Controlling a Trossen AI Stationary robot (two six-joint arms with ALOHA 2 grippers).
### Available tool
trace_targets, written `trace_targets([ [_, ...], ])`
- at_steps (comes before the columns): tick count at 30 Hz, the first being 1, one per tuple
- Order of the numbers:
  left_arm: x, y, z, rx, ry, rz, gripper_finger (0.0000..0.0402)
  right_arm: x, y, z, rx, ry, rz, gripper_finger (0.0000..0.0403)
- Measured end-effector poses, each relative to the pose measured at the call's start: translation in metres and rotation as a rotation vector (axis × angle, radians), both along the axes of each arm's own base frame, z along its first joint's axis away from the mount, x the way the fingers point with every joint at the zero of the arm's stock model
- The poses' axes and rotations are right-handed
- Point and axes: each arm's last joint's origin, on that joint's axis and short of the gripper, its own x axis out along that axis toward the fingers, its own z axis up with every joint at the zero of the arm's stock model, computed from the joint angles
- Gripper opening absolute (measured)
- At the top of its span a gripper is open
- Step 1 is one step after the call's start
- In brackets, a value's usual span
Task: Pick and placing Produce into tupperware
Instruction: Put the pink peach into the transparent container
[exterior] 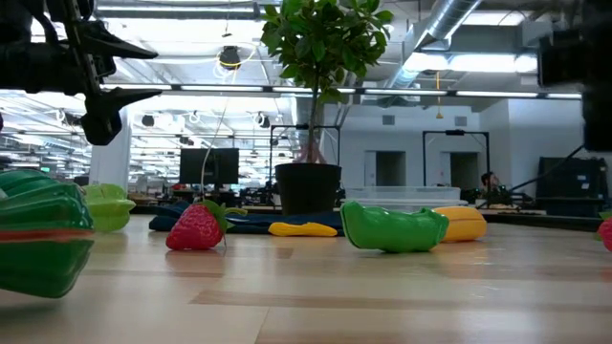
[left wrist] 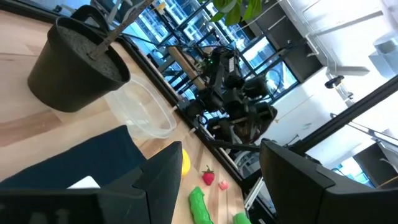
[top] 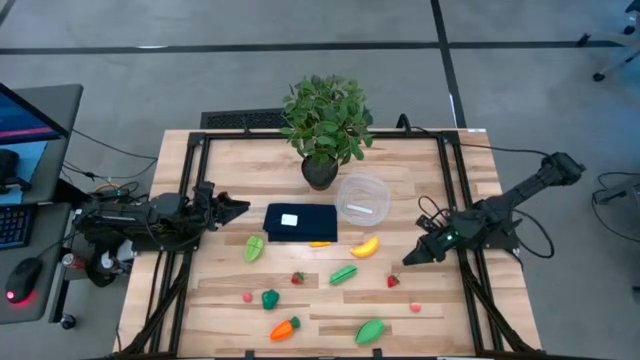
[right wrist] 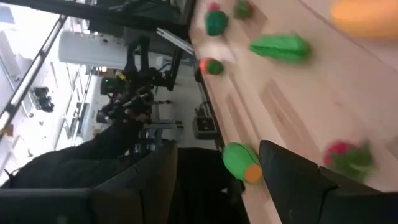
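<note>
The produce lies scattered on the wooden table's near half: a yellow banana (top: 365, 246), a green pod (top: 343, 274), a carrot (top: 285, 328), a green pepper (top: 270, 298), strawberries (top: 297, 278) and other green pieces (top: 370, 331). The clear round tupperware (top: 362, 197) stands empty beside the plant's pot. My left gripper (top: 238, 208) hovers open above the table's left side, pointing right toward the dark blue rectangle (top: 300, 222). My right gripper (top: 410, 259) is open and tilted down toward the table, just right of the strawberry (top: 393, 281). Neither gripper touches anything.
A leafy potted plant (top: 322, 125) stands at the far middle, next to the tupperware. The dark blue rectangle with a white label lies at the centre, with a yellow piece (top: 320, 243) at its near edge. Black frame rails run along both table sides.
</note>
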Motion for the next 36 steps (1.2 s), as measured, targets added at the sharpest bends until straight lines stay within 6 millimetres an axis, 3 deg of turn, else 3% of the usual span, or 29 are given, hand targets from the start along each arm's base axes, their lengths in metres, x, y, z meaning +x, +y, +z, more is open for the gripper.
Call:
trace_targets([
  [5, 0.000, 0.000, 0.000, 0.000, 0.000, 0.001, 0.0203, 0.010, 0.001, 0.037, -0.151, -0.051, 0.026, 0.0221],
  [13, 0.000, 0.000, 0.000, 0.000, 0.000, 0.001, 0.0203, 0.013, 0.009, 0.059, -0.432, 0.329, 0.122, 0.0221],
  [19, 0.000, 0.000, 0.000, 0.000, 0.000, 0.001, 0.0203, 0.026, 0.013, 0.058, -0.533, 0.607, 0.075, 0.0221],
  [26, 0.000, 0.000, 0.000, 0.041, 0.007, 0.011, 0.0203, 0.047, 0.019, 0.043, -0.461, 0.745, 0.066, 0.0221],
  [36, 0.000, 0.000, 0.000, 0.049, 0.008, 0.013, 0.0203, 0.059, 0.023, 0.025, -0.346, 0.878, 0.307, 0.0221],
])
